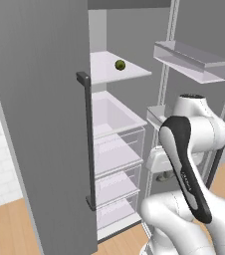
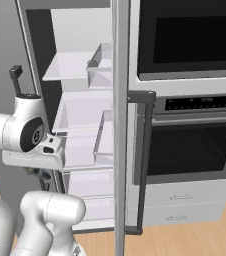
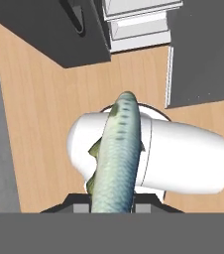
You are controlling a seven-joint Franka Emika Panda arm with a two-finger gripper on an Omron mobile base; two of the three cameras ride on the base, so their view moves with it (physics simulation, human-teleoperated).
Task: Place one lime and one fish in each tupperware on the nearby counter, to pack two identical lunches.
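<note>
My gripper (image 3: pixel 113 202) points down at the wooden floor and is shut on a pale silvery-grey fish (image 3: pixel 116 154). The fish sticks out lengthwise from between the fingers, over the robot's white body. In the left base view the hand (image 1: pixel 163 167) hangs in front of the open fridge, below the bent arm. One dark olive-green lime (image 1: pixel 120 64) lies on the fridge's upper shelf (image 1: pixel 109 69), well above and left of the hand. The tupperware and the counter are out of view.
The fridge's grey left door (image 1: pixel 40 124) stands open with a dark vertical handle (image 1: pixel 88 139). Clear drawers (image 1: pixel 117 149) stack below the shelf, and door bins (image 1: pixel 191 61) hang on the right door. A black wall oven (image 2: pixel 190 135) stands to the right.
</note>
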